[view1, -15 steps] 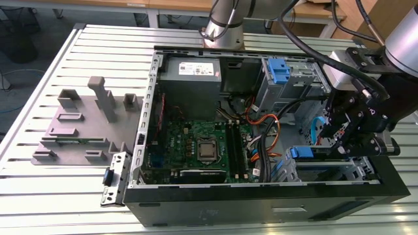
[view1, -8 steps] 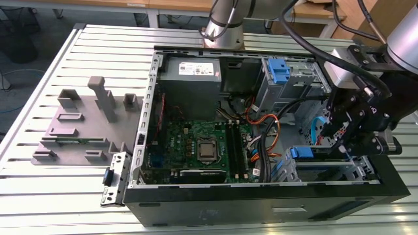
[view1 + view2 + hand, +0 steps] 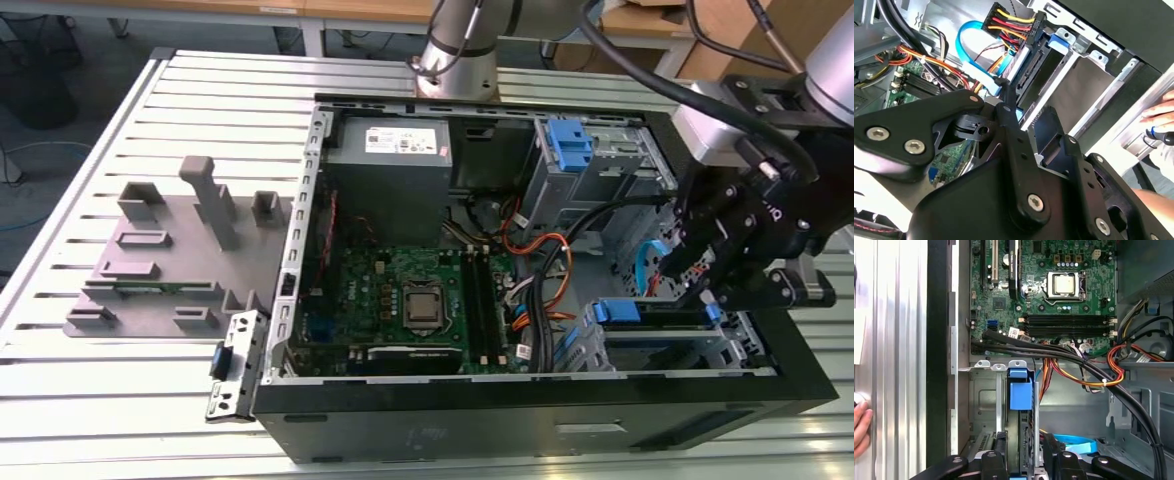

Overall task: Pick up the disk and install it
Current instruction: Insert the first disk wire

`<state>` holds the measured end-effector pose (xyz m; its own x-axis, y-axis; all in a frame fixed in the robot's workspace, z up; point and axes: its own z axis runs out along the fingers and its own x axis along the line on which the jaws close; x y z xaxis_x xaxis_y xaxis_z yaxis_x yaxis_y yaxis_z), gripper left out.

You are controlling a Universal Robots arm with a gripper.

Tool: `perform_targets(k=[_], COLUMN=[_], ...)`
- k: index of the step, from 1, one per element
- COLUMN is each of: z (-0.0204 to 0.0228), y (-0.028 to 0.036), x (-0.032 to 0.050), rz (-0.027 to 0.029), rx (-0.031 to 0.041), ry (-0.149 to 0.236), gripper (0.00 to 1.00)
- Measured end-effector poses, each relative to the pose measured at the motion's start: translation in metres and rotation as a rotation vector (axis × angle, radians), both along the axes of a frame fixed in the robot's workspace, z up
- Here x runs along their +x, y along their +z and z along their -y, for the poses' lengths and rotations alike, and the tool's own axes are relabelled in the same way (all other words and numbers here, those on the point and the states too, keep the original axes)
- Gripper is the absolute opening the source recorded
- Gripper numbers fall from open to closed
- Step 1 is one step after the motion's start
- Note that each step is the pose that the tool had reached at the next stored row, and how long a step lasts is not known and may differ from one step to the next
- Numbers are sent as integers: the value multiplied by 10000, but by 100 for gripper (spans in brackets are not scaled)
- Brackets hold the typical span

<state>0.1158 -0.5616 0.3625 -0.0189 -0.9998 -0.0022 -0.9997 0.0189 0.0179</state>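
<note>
A black, open computer case (image 3: pixel 534 412) is laid on a slatted aluminium surface (image 3: pixel 120 400). At the exterior view's right, the black pincer (image 3: pixel 714 300) is set astride the flat, blue-framed disk (image 3: pixel 1020 392), lodged edge-on in the drive cage. Whether it is pinched cannot be told.

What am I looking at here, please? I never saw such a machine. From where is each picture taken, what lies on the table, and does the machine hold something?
It is a robot arm with a gripper. The exterior view looks from outside at the slatted table; both wrist views come from cameras riding on the arm. On the table lie an open computer case, its motherboard showing, and a grey holder. The gripper is in the case's drive bay, at the disk with its blue frame. Whether it grips the disk, I cannot tell.
</note>
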Motion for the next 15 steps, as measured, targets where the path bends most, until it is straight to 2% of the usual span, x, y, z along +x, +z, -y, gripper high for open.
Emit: perform_targets(k=[2, 7, 15], z=[0, 0, -1], y=[29, 41, 121], x=[0, 0, 0], rz=[0, 0, 0], rx=[-1, -1, -1], ry=[1, 0, 0], gripper=[42, 42, 42])
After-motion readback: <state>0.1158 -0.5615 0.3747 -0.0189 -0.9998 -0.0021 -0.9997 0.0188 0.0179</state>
